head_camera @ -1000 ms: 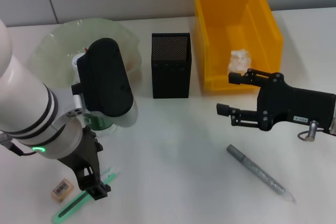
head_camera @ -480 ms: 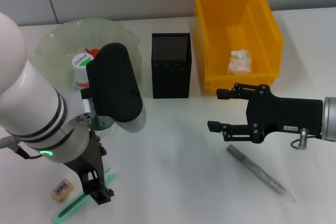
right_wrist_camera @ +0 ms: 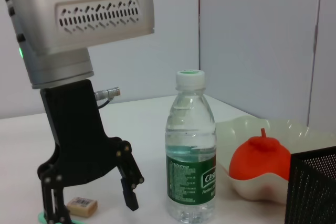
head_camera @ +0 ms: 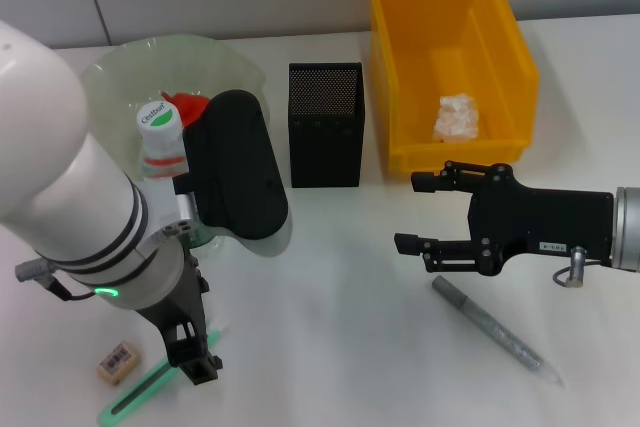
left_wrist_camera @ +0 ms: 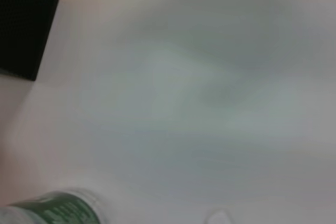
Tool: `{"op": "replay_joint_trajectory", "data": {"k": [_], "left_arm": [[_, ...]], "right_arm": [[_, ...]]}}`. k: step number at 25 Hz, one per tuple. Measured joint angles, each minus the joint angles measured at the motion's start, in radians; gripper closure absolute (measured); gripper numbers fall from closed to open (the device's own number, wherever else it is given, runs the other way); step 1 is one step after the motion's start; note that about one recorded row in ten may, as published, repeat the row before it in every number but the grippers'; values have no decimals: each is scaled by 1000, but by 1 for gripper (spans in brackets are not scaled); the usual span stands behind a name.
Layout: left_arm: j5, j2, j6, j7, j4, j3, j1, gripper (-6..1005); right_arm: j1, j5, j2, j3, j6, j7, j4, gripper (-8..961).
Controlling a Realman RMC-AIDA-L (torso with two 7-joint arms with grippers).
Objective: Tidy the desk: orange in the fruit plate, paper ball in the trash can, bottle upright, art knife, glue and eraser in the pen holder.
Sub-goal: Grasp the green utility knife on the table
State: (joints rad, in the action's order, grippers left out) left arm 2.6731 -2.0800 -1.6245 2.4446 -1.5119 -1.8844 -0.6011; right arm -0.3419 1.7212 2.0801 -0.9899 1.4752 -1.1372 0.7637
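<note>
Much is already done — the orange [right_wrist_camera: 261,158] is sitting in the fruit plate [head_camera: 110,77], the paper ball [head_camera: 457,115] is lying in the trash can [head_camera: 505,42], and the bottle [right_wrist_camera: 190,150] is standing upright beside the plate. The pen holder [head_camera: 325,125] is showing nothing inside. Left of it, the left gripper [head_camera: 192,355] is hovering released over the green art knife [head_camera: 135,395] — the eraser [head_camera: 118,361] lying alongside. The right gripper [head_camera: 420,209], right of the holder, is spreading wide above the grey glue [head_camera: 495,331].

Clear bottle [right_wrist_camera: 191,150] upright, green label, white cap, beside fruit plate [head_camera: 120,72] holding orange [right_wrist_camera: 260,154]. Paper ball [head_camera: 456,116] in yellow trash can [head_camera: 505,57]. Eraser [head_camera: 118,362], green art knife [head_camera: 140,393] near front edge. Grey glue [head_camera: 495,331] lying flat. Black mesh pen holder [head_camera: 325,124] upright.
</note>
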Motion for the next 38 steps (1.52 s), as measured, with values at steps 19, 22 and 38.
{"op": "replay_joint_trajectory", "data": {"k": [19, 22, 38], "left_arm": [[34, 0, 67, 7, 60, -31, 24, 158], [34, 0, 67, 7, 62, -28, 24, 161], [36, 0, 82, 29, 96, -24, 25, 353]], "right_arm": [[0, 0, 1, -1, 2, -10, 1, 187], [0, 0, 2, -1, 2, -10, 2, 187], [1, 0, 2, -9, 2, -13, 2, 187]]}}
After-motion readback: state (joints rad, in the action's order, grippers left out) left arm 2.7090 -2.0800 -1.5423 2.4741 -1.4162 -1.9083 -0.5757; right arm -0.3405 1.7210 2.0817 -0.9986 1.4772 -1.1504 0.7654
